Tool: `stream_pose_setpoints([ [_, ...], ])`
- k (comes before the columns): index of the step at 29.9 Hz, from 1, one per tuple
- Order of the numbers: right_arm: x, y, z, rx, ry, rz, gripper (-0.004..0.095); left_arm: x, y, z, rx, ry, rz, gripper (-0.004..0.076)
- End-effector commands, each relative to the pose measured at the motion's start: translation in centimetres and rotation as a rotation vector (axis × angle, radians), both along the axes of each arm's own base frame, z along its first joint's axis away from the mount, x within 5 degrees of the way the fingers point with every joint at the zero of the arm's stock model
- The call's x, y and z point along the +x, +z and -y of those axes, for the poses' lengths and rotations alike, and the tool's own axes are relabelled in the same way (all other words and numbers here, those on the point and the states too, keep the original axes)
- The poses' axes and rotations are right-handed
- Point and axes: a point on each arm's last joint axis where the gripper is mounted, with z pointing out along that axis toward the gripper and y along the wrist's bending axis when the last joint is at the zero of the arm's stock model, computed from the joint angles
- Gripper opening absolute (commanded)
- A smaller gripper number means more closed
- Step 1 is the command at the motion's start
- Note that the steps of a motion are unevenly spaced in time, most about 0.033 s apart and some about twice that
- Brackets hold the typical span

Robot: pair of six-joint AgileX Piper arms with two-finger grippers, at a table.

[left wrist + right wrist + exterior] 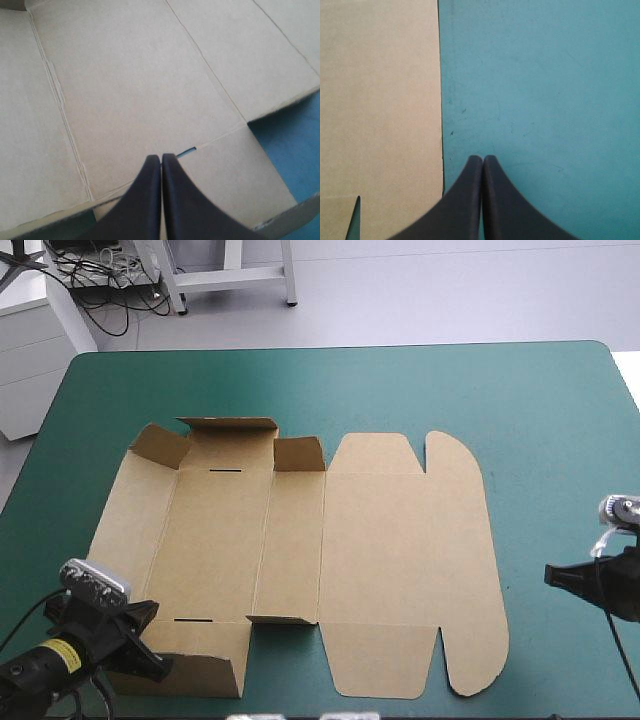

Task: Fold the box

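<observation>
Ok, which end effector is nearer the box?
Left. The left end effector is over the box at its near-left corner; the right end effector sits over teal-green cover beside it.

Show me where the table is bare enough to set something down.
Widest: the table cover between the box and the far edge. Also free: the strip from the box to the right edge, though the right gripper hangs over it. Crowded: the near left corner, where the left gripper sits over the box.

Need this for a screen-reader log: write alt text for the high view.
The brown box lies mostly flat on the teal-green table, far-left flaps raised. The left gripper sits at its near-left corner, right gripper off its right edge.
</observation>
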Motion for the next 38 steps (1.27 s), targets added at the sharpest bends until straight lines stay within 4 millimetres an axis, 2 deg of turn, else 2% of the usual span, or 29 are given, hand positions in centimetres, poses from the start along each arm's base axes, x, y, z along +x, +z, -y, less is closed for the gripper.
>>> stream_pose_setpoints([
  [1,-0.7,-0.5,-0.1,-0.01,-0.023,0.053,-0.002,2.1,3.4,0.9,-0.075,0.034,0.066,-0.001],
  [6,-1.2,-1.8,-0.3,-0.006,-0.02,0.028,-0.002,5.7,5.7,2.2,-0.064,0.057,0.096,-0.001],
  [9,-1.3,-1.9,-0.3,-0.017,-0.01,0.025,-0.002,8.6,6.7,2.8,-0.023,0.112,0.115,-0.0009],
  [12,-1.3,-1.9,-0.3,-0.024,0.004,0.027,-0.002,11.5,8.7,2.5,0.0,0.178,0.139,-0.0008],
  [15,-1.2,-1.9,-0.6,-0.036,0.049,0.025,-0.002,14.5,11.0,0.6,0.002,0.273,0.16,-0.0008],
  [19,-1.3,-2.0,-1.0,-0.088,0.124,0.013,-0.002,17.4,12.9,-3.4,-0.092,0.36,0.119,-0.0008],
  [21,-1.3,-2.0,-1.2,-0.094,0.144,0.01,-0.002,18.0,13.1,-5.8,-0.15,0.401,0.091,-0.0008],
  [24,-1.2,-2.0,-1.3,-0.103,0.16,0.012,-0.002,18.1,12.4,-9.9,-0.221,0.489,0.045,-0.0008],
  [28,-1.1,-1.9,-1.2,-0.115,0.157,0.024,-0.002,17.1,10.4,-15.7,-0.285,0.629,-0.072,-0.0009],
  [30,-1.1,-1.9,-1.2,-0.114,0.153,0.03,-0.002,16.7,9.5,-17.5,-0.321,0.679,-0.114,-0.0009],
  [32,-1.1,-1.9,-1.2,-0.114,0.153,0.032,-0.002,16.4,8.9,-18.4,-0.336,0.688,-0.159,-0.0009],
  [38,-1.0,-1.8,-1.2,-0.116,0.151,0.043,-0.002,16.6,7.9,-18.6,-0.301,0.609,-0.208,-0.001],
])
